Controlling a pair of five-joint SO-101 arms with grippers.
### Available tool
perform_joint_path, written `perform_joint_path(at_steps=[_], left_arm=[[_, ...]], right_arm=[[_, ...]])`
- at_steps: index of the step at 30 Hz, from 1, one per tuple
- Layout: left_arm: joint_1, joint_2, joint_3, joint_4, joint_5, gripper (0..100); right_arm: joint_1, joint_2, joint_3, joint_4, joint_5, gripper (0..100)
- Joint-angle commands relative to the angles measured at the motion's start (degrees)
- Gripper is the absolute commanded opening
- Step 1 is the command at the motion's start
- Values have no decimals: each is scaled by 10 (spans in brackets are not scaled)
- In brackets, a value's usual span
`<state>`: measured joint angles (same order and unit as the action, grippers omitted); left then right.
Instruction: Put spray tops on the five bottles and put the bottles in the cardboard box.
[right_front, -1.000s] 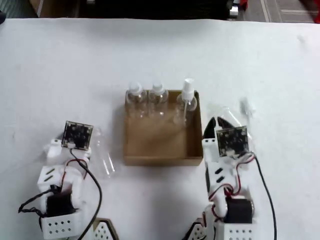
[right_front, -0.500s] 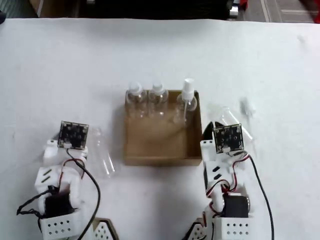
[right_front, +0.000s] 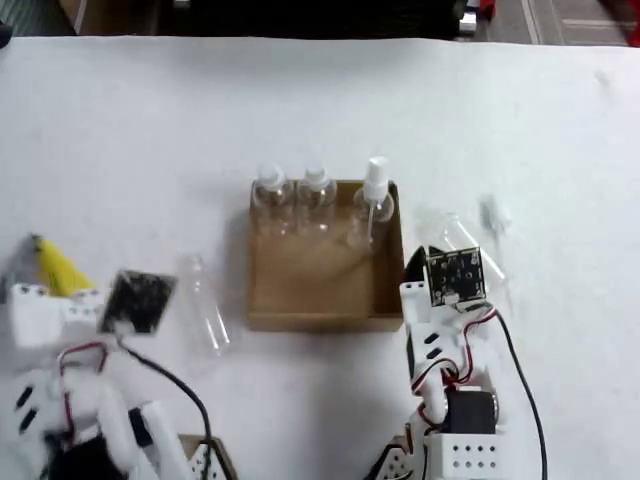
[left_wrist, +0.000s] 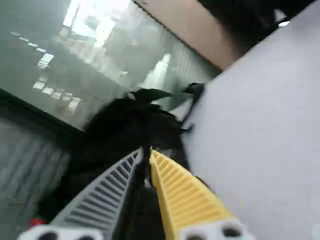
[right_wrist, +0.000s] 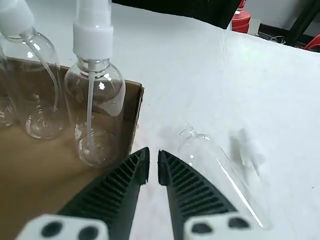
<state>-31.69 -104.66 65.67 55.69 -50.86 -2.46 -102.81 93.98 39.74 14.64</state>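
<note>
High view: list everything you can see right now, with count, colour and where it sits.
cardboard box: one, brown, mid-table between the two arms.
capped bottles: three, clear with white spray tops, standing along the box's far wall.
bare bottles: two, clear, no tops, lying on the table, one left of the box, the other right of it.
loose spray top: one, white, on the table just past the right-hand bottle.
table: one, white.
left gripper: one, grey and yellow fingers, shut, well left of the box.
right gripper: one, black fingers, slightly open, between the box's right wall and the lying bottle.
</note>
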Motion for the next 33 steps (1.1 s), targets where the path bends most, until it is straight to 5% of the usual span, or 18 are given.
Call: perform_joint_path(at_steps=[1, 7, 15, 23, 28, 33], left_arm=[[-36, 56, -70, -64, -158, 24], [-46, 218, -149, -38, -177, 24], [26, 469, -304, 253, -134, 24], [178, 720, -372, 284, 336, 46], [244, 852, -405, 262, 607, 264], [239, 953, -451, 181, 730, 290]], right_arm=[[6, -5, 5, -27, 7, 16], [6, -5, 13, -38, 7, 16], [17, -5, 13, -39, 7, 17], [44, -6, 10, -40, 3, 17], [44, -6, 9, -40, 3, 17], [44, -6, 11, -51, 4, 17]])
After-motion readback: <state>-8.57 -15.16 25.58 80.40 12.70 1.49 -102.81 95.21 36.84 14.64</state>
